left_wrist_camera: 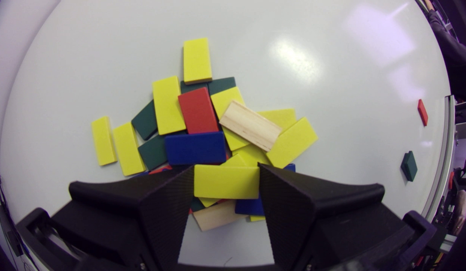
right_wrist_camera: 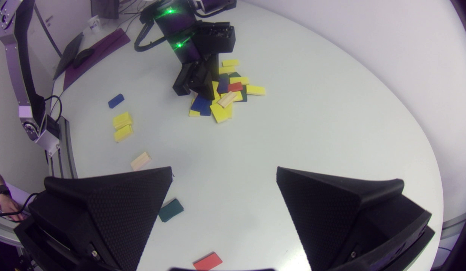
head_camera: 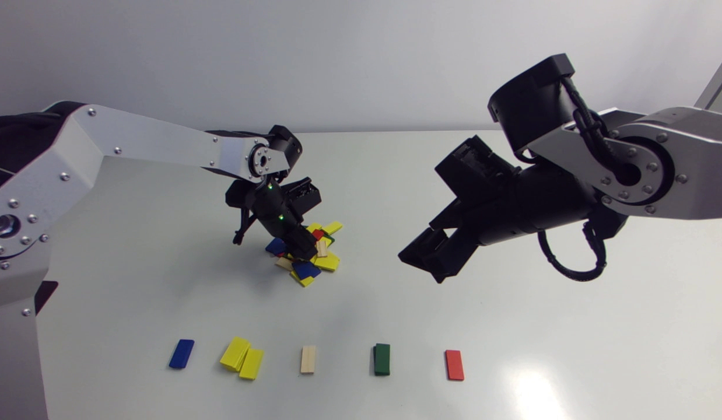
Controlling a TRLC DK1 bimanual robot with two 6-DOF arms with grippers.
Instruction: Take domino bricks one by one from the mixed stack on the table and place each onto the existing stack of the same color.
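Observation:
A mixed pile of domino bricks (head_camera: pixel 314 251) lies mid-table, in yellow, blue, red, green and plain wood. My left gripper (left_wrist_camera: pixel 226 182) is down on the pile's near side, its fingers pressed against both ends of a yellow brick (left_wrist_camera: pixel 226 181). A blue brick (left_wrist_camera: pixel 195 148), a red one (left_wrist_camera: pixel 197 110) and a wooden one (left_wrist_camera: pixel 250 125) lie just ahead of it. Along the front edge sit the sorted bricks: blue (head_camera: pixel 181 353), yellow (head_camera: pixel 242 357), wood (head_camera: pixel 308 359), green (head_camera: pixel 382 359), red (head_camera: pixel 454 364). My right gripper (right_wrist_camera: pixel 223 188) hovers open and empty, well above the table right of the pile.
The yellow stack holds two bricks lying askew against each other. Two lone yellow bricks (left_wrist_camera: pixel 116 145) lie beside the pile. Bare white tabletop (head_camera: pixel 512 326) spreads between the pile and the front row.

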